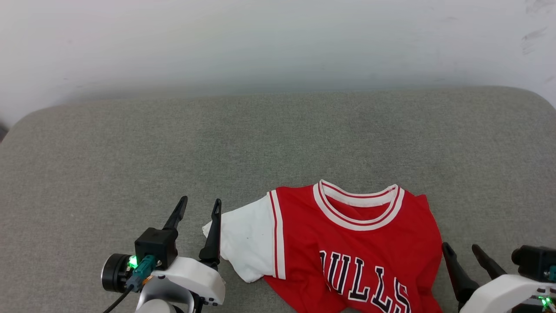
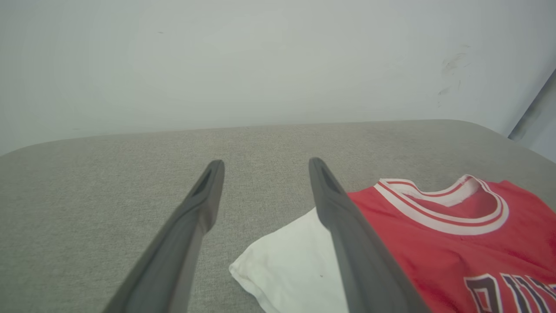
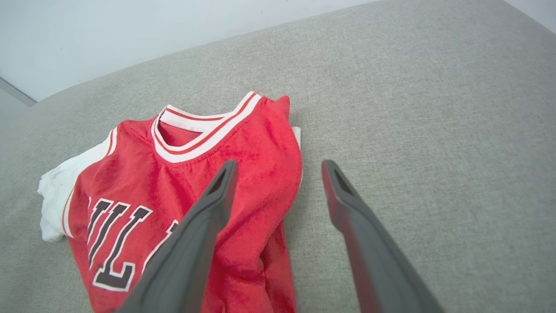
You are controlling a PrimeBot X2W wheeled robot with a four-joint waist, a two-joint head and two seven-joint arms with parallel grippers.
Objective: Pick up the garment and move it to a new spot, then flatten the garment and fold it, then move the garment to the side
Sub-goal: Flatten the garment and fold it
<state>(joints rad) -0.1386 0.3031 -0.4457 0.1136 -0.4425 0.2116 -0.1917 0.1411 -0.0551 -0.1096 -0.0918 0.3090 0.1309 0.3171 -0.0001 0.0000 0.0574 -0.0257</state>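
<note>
The garment (image 1: 360,248) is a red jersey T-shirt with a white sleeve, striped collar and black lettering. It lies front up on the grey cushion, near the front edge, its right side bunched under. My left gripper (image 1: 200,204) stands open just left of the white sleeve (image 2: 295,261), holding nothing. My right gripper (image 1: 461,248) is open beside the shirt's right edge, also with nothing between its fingers. The left wrist view has the garment (image 2: 451,248) at the lower right. In the right wrist view the garment (image 3: 173,191) sits left of the open gripper (image 3: 278,167).
The grey fabric cushion (image 1: 260,143) stretches wide behind and to the left of the shirt, with rounded far corners. A pale wall (image 1: 278,43) rises behind it.
</note>
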